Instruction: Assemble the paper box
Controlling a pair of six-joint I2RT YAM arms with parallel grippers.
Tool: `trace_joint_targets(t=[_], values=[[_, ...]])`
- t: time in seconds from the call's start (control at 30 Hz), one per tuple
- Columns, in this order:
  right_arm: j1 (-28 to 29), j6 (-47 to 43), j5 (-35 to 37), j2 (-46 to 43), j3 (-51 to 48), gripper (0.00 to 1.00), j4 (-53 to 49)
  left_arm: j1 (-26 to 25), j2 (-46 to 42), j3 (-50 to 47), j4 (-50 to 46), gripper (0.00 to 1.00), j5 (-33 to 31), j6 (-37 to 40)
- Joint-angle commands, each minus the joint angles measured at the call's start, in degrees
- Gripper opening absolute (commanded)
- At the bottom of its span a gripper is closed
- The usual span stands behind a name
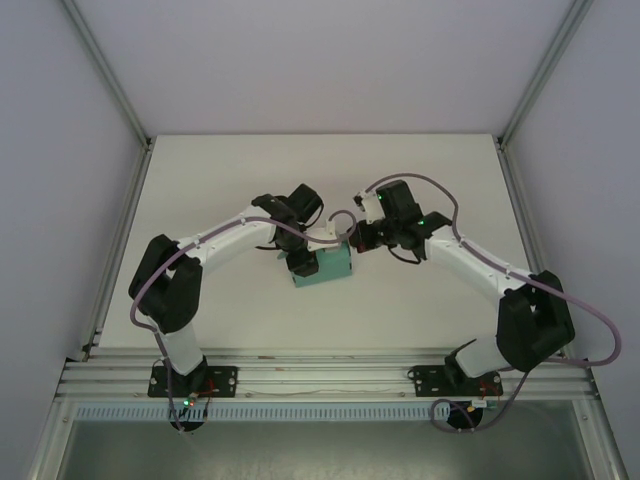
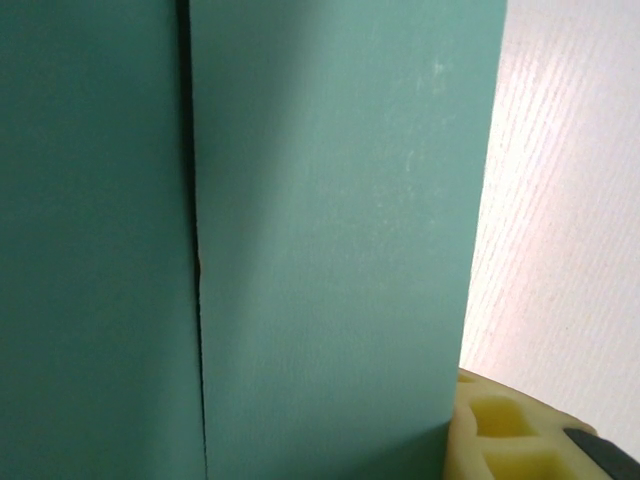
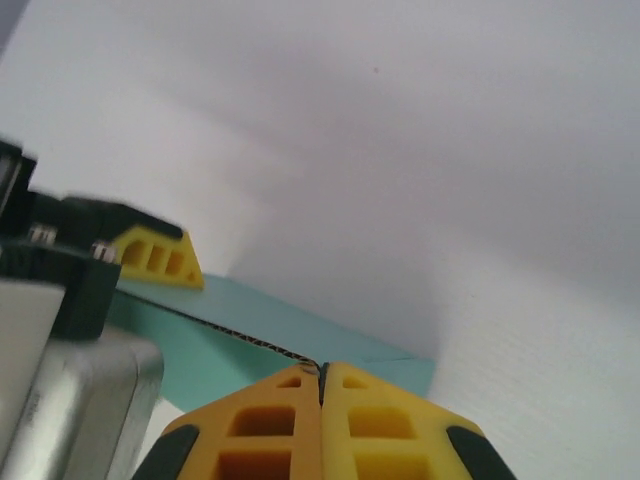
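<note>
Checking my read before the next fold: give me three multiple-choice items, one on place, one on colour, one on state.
1. Where on the table is the paper box? A) near the middle B) far left corner C) on the front rail
2. On the right gripper, what colour are the fingertips? A) red B) yellow C) blue
3. How is the right gripper? A) wide open B) half open C) shut
Answers: 1 A, the top view shows it central; 2 B, its wrist view shows yellow; 3 C, the fingertips meet on the box's edge.
</note>
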Motion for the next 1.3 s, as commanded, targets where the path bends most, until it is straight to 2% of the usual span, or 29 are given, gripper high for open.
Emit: trace_joint_targets(t=[0.0, 0.27, 0.53, 0.67, 0.8, 0.9, 1.0, 1.13, 1.27], values=[[1.4, 20.1, -2.6, -1.4, -2.4, 0.00, 10.8, -0.7, 1.3, -0.6, 5.1, 0.41, -0.3, -1.3], [3.0, 26.7, 2.8, -1.2, 0.6, 0.00, 3.9, -1.0, 1.6, -0.4, 5.3, 0.41, -1.1, -0.8], [2.8, 32.3, -2.2, 1.7, 4.9, 0.00, 2.4, -1.4, 1.9, -0.8, 4.9, 0.41, -1.0, 1.2], [2.7, 28.4, -0.4, 1.8, 5.3, 0.00, 0.3, -1.3, 1.4, -0.9, 5.4, 0.41, -0.9, 1.3], [2.7, 13.0, 1.0, 0.4, -0.4, 0.00, 2.5, -1.3, 1.4, -1.0, 5.5, 0.41, -0.9, 1.8], [2.7, 6.3, 2.6, -1.9, -7.6, 0.00, 7.8, -1.3, 1.5, -0.9, 5.7, 0.41, -1.1, 1.7], [3.1, 3.6, 0.3, -5.1, -15.8, 0.00, 16.2, -1.3, 1.3, -0.9, 6.1, 0.41, -1.2, 1.3], [3.3, 2.2, 3.0, -9.0, -25.6, 0.00, 29.7, -1.3, 1.2, -0.5, 7.2, 0.41, -0.9, 0.6], [4.4, 3.7, 2.5, -10.1, -24.9, 0.00, 28.2, -1.3, 1.8, 0.7, 6.8, 0.48, -0.6, 0.0]])
